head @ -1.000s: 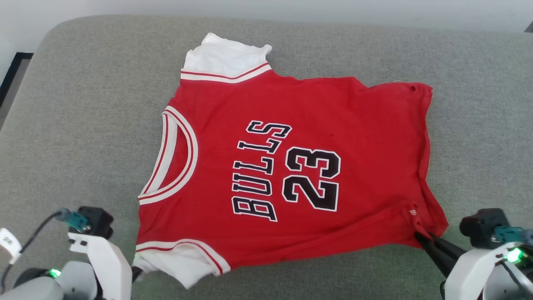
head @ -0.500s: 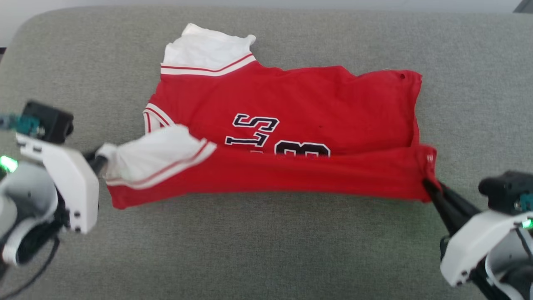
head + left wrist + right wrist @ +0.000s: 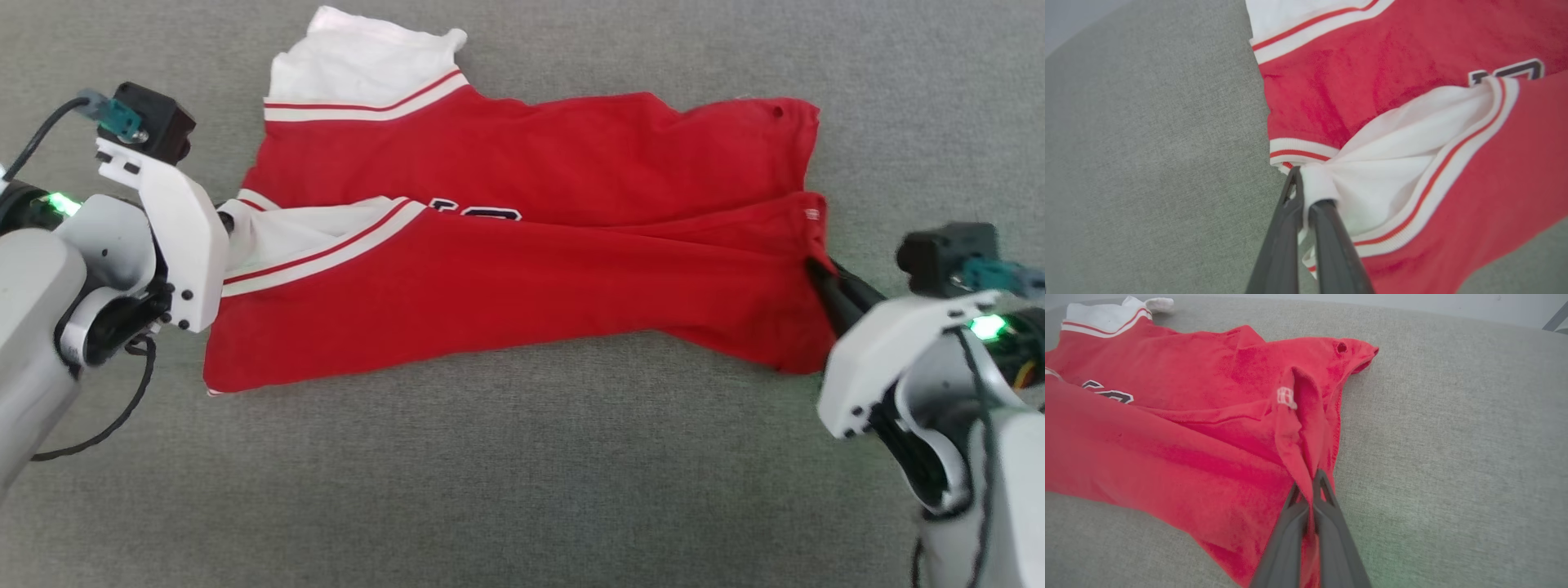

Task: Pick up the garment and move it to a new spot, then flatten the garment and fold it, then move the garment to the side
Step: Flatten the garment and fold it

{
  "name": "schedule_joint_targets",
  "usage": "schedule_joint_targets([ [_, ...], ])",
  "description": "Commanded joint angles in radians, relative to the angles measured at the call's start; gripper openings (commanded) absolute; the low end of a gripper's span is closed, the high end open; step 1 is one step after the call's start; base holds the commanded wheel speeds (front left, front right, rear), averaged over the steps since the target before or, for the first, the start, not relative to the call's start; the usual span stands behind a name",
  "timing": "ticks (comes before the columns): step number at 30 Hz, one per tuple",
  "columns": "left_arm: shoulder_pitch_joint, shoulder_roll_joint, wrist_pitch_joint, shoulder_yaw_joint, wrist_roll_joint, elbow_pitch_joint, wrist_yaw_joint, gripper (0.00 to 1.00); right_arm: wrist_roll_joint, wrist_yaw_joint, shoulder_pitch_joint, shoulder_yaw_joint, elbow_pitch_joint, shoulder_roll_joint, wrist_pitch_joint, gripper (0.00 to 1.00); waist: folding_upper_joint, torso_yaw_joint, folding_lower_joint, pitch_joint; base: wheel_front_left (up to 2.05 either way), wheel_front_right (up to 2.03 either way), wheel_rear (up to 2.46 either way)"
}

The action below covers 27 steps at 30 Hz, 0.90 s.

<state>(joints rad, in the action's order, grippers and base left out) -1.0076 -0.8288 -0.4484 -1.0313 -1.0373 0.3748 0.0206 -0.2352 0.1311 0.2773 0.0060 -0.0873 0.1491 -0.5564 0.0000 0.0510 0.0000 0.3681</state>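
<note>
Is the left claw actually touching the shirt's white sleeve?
Touching. The left wrist view shows the left gripper pinching the white sleeve of the garment, cloth bunched between its fingers.

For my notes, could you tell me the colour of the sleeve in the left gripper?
White sleeve, red-striped trim; left wrist view shows it best.

The left pincer [image 3: 1306, 192] pinches the garment's [image 3: 1372, 94] white sleeve [image 3: 1392, 163] over grey upholstery [image 3: 1147, 163].

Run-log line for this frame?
phase: fold | garment: near half over far half | left gripper: shut on sleeve | right gripper: shut on hem corner
</note>
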Motion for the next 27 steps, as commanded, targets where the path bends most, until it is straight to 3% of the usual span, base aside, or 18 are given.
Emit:
schedule_joint_targets([
  [1, -0.021, 0.029, -0.012, -0.009, 0.000, 0.072, -0.027, 0.00, 0.008, -0.001, 0.035, 0.007, 0.047, -0.013, -0.012, 0.00, 0.0000, -0.012, 0.0000, 0.012, 0.00, 0.00, 0.00],
  [6, -0.039, 0.105, -0.049, -0.024, -0.034, 0.263, -0.085, 0.00, 0.010, -0.001, 0.103, 0.045, 0.153, -0.033, -0.057, 0.00, 0.0000, -0.022, 0.0000, 0.029, 0.00, 0.00, 0.00],
  [7, -0.036, 0.121, -0.058, -0.022, -0.049, 0.298, -0.093, 0.00, 0.009, -0.001, 0.113, 0.048, 0.169, -0.033, -0.068, 0.06, 0.0000, -0.023, 0.0000, 0.031, 0.00, 0.00, 0.00],
  [8, -0.034, 0.135, -0.070, -0.025, -0.059, 0.330, -0.100, 0.00, 0.006, -0.001, 0.122, 0.055, 0.182, -0.035, -0.079, 0.29, 0.0000, -0.023, 0.0000, 0.032, 0.00, 0.00, 0.00],
  [9, -0.030, 0.147, -0.084, -0.025, -0.067, 0.361, -0.105, 0.00, 0.007, -0.001, 0.130, 0.063, 0.189, -0.032, -0.088, 0.42, 0.0000, -0.023, 0.0000, 0.032, 0.00, 0.00, 0.00],
  [10, -0.028, 0.157, -0.096, -0.023, -0.082, 0.387, -0.107, 0.01, 0.006, -0.001, 0.137, 0.069, 0.195, -0.027, -0.097, 0.65, 0.0000, -0.023, 0.0000, 0.030, 0.00, 0.00, 0.00],
  [11, -0.029, 0.164, -0.106, -0.021, -0.090, 0.407, -0.111, 0.23, -0.002, -0.001, 0.141, 0.069, 0.197, -0.026, -0.104, 1.00, 0.0000, -0.022, 0.0000, 0.028, 0.00, 0.00, 0.00],
  [12, -0.033, 0.170, -0.109, -0.016, -0.101, 0.422, -0.113, 0.48, -0.007, -0.001, 0.142, 0.067, 0.193, -0.027, -0.110, 1.00, 0.0000, -0.021, 0.0000, 0.024, 0.00, 0.00, 0.00],
  [13, -0.038, 0.177, -0.110, -0.006, -0.117, 0.433, -0.115, 0.88, -0.013, -0.001, 0.142, 0.065, 0.182, -0.029, -0.115, 1.00, 0.0000, -0.019, 0.0000, 0.019, 0.00, 0.00, 0.00],
  [14, -0.045, 0.179, -0.115, -0.004, -0.116, 0.440, -0.116, 1.00, -0.022, -0.001, 0.138, 0.061, 0.170, -0.029, -0.116, 1.00, 0.0000, -0.017, 0.0000, 0.014, 0.00, 0.00, 0.00],
  [21, -0.067, 0.157, -0.099, -0.010, -0.095, 0.410, -0.120, 1.00, -0.051, -0.001, 0.082, 0.013, 0.064, -0.024, -0.098, 1.00, 0.0000, -0.005, 0.0000, -0.025, 0.00, 0.00, 0.00],
  [27, -0.022, 0.107, -0.117, 0.003, -0.120, 0.310, -0.062, 1.00, -0.038, -0.001, 0.005, -0.049, -0.064, -0.043, -0.013, 1.00, 0.0000, -0.001, 0.0000, -0.060, 0.00, 0.00, 0.00],
])
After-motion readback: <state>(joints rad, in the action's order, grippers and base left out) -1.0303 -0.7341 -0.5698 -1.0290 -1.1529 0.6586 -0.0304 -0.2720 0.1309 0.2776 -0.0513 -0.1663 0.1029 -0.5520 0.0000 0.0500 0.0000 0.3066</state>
